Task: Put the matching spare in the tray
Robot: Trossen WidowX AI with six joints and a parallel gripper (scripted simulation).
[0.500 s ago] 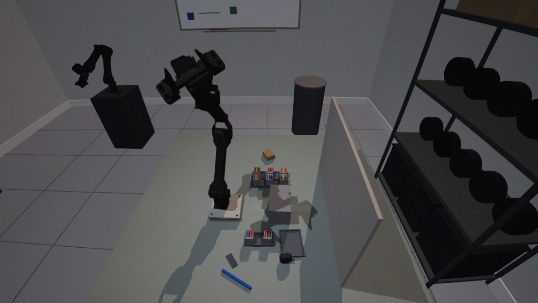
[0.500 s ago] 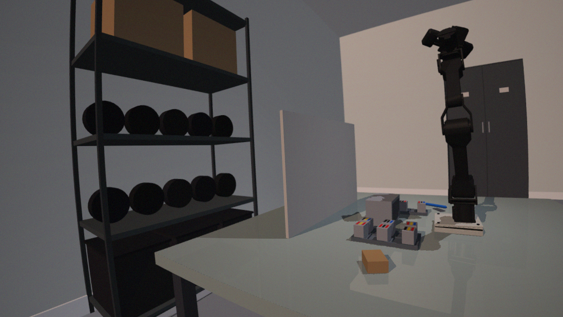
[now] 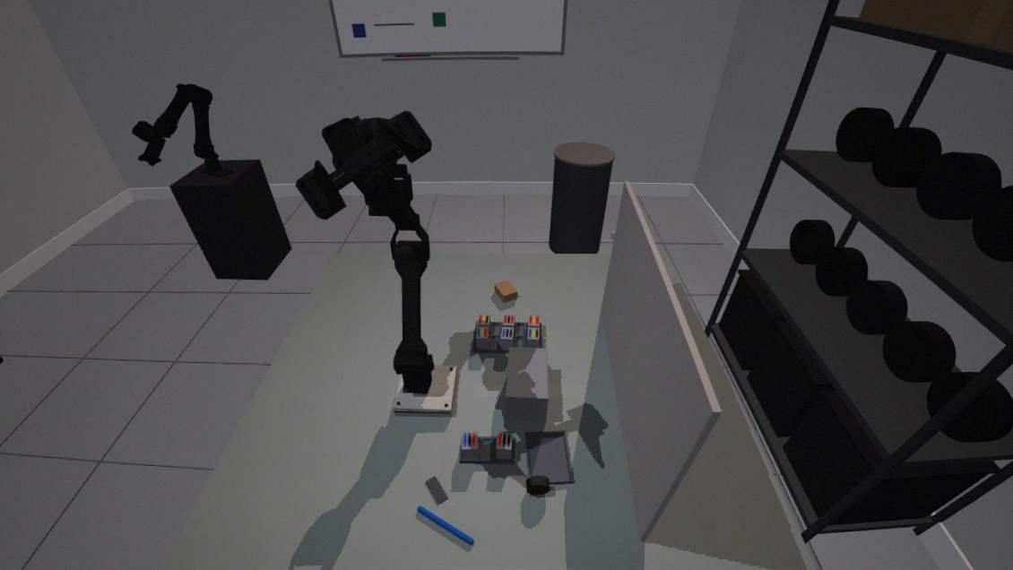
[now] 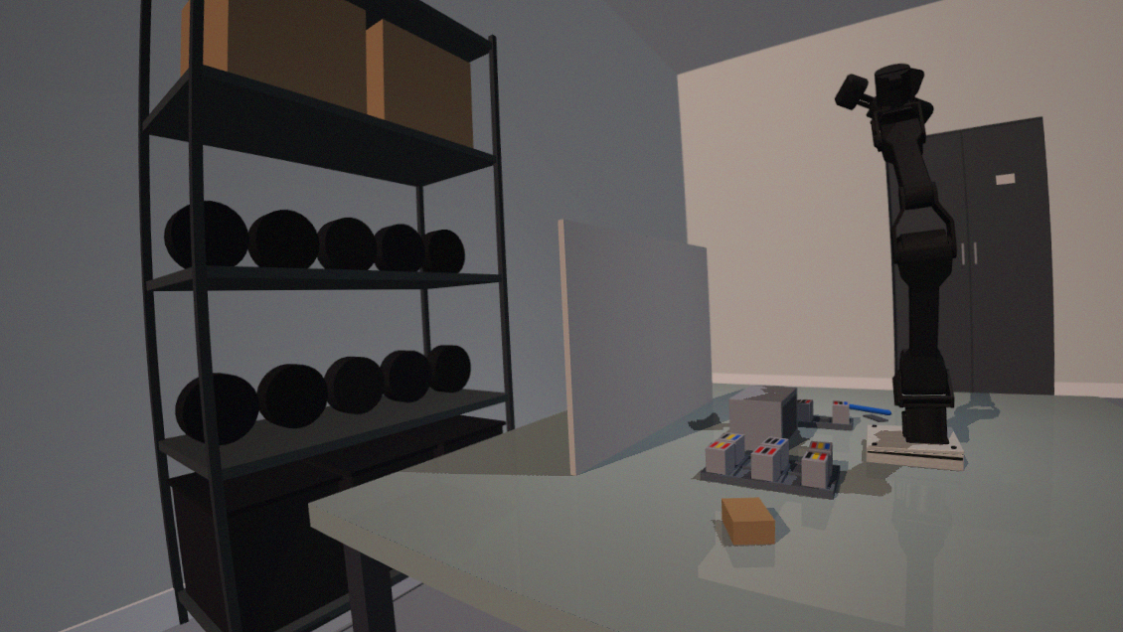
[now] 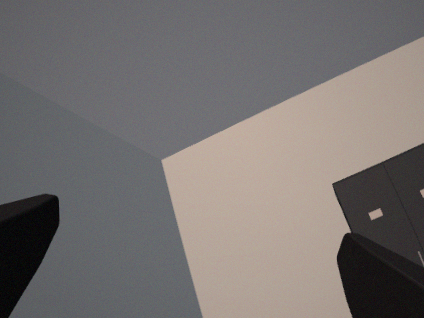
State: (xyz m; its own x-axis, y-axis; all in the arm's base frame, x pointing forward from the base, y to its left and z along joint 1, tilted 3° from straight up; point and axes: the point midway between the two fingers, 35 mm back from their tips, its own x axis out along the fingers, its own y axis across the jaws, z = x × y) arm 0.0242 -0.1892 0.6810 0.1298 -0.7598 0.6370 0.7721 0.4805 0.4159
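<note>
My claw is up high, fingers spread wide, gripping nothing, aimed at wall and ceiling. Far below, eight spares sit racked beside the grey mounted unit; the tray lies past it, near the upright panel. The unit's back code is hidden from me.

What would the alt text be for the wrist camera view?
Two dark fingertips of the open gripper sit at the lower corners with nothing between them, aimed up at a room corner where a grey wall meets a beige wall. Part of a dark door shows at right.
</note>
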